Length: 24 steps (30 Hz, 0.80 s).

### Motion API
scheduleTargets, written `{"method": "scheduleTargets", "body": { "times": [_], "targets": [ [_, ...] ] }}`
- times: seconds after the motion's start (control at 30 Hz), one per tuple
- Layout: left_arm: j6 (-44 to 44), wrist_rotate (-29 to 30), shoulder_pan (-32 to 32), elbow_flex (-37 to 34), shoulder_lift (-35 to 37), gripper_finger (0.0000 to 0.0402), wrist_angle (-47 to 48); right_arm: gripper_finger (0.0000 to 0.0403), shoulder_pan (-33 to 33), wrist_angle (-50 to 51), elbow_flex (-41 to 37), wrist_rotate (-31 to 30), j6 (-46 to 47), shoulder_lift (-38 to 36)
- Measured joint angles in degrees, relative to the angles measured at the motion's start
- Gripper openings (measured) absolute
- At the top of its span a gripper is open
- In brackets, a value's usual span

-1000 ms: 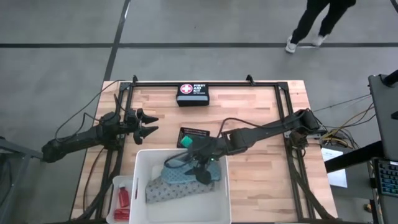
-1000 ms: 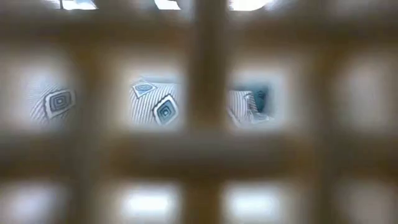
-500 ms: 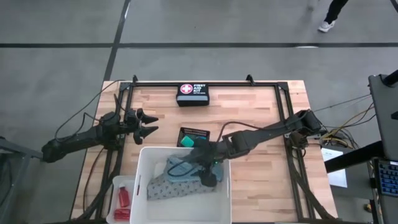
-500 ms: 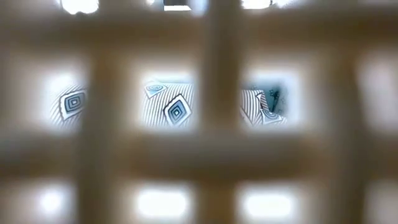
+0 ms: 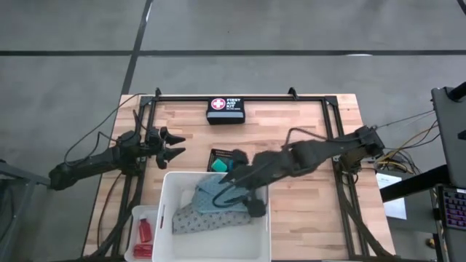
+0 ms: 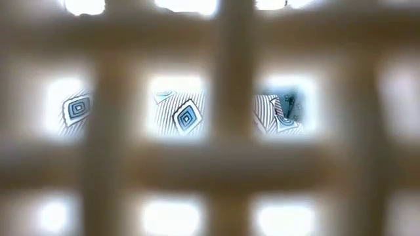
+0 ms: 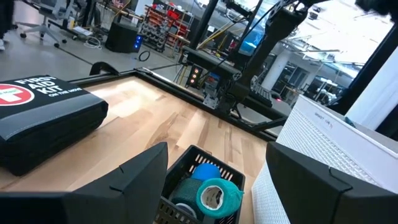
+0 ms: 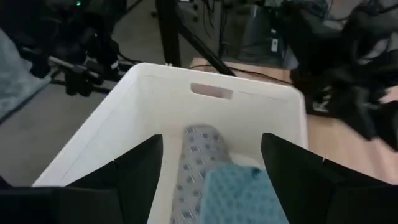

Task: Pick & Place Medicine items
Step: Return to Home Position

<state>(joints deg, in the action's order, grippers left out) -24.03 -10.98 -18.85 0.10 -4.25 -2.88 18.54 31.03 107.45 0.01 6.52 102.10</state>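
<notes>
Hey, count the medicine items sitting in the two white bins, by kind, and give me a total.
Teal cloth: 1
Grey patterned cloth: 1
Red bottles: 2
Total: 4

Both arms are finished in a dark, almost black matte. The left arm [image 5: 95, 161] is built of slim tubular links joined by thicker rounded joints, and a thin black cable [image 5: 87, 142] is looped along it behind the wrist. The left gripper [image 5: 173, 143] is formed of two tapering, wedge-shaped fingers [image 7: 137, 183] with flat, angular faces. The right arm [image 5: 313, 153] is made in the same dark style, with a thin black cable arched over the forearm behind the hand. The right gripper [image 5: 253, 208] is fitted with matching broad black fingers, seen as faceted blades in its wrist view.
</notes>
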Motion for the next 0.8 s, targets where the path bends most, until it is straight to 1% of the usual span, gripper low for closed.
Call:
{"method": "scheduleTargets", "body": {
  "times": [0.07,0.2,0.3,0.4,0.5,0.6,0.7,0.8],
  "targets": [
    [-0.01,-0.02,0.02,0.0,-0.06,0.0275,0.03,0.027,0.31,4.59,3.18,-0.51,-1.91,-0.52],
    [-0.02,0.0,0.0,0.0,-0.22,0.0276,0.08,0.0269,1.85,13.02,7.21,-4.4,-4.47,-0.96],
    [-0.02,0.0,0.02,0.0,-0.51,0.0276,0.11,0.0267,3.54,15.09,6.64,-7.62,-3.94,-2.55],
    [0.0,-0.02,0.02,0.0,-0.48,0.0276,-0.04,0.0267,4.5,15.42,4.68,-9.9,-2.8,-5.67],
    [0.0,0.0,0.02,0.0,-0.48,0.0276,-0.04,0.0267,5.17,14.7,0.78,-10.84,-2.45,-9.1],
    [-0.01,0.0,0.02,0.0,-0.48,0.0276,-0.04,0.0267,5.52,12.98,-5.06,-11.66,-2.17,-13.09],
    [-0.01,-0.01,0.0,0.0,-0.48,0.0276,-0.03,0.0267,5.62,9.05,-12.25,-12.15,-2.2,-18.79],
    [0.0,-0.02,0.0,0.0,-0.48,0.0276,-0.01,0.0267,5.57,2.86,-20.97,-12.79,-2.76,-24.84]
  ]
}}
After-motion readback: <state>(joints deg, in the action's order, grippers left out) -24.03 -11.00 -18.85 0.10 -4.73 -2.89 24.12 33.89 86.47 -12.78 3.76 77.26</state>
